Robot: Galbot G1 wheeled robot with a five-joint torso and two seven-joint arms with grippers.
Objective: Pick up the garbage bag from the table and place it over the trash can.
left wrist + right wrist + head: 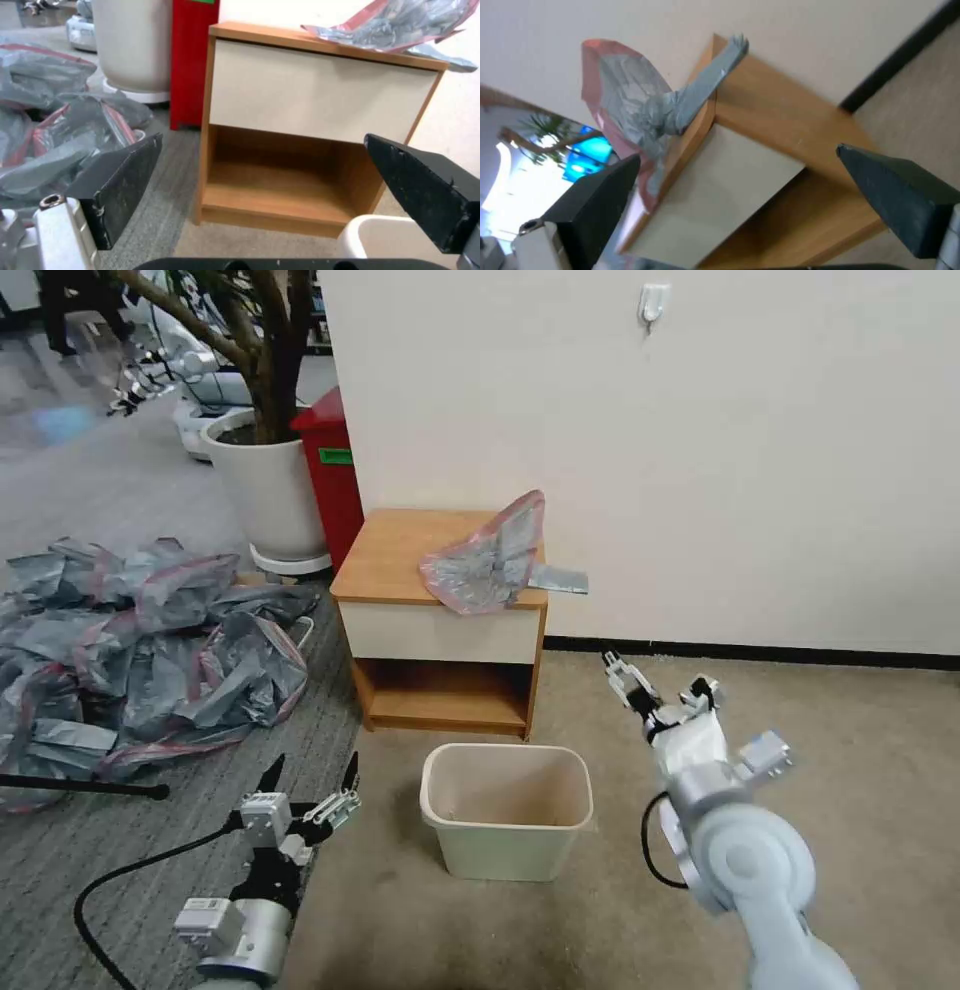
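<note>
Lying up-left of the nearer, open-jawed right gripper point(660, 688), the crinkly grey pink-rimmed plastic garbage bag point(490, 560) seemingly overhangs the wooden bedside table point(400, 555).

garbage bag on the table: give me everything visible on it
The garbage bag is thin, crinkled, translucent grey plastic with a pink-red rim. It lies crumpled on the right front part of the table, one flap standing up near the wall, a twisted grey tail sticking past the table's right edge. Nothing but the tabletop visibly touches it.
</note>
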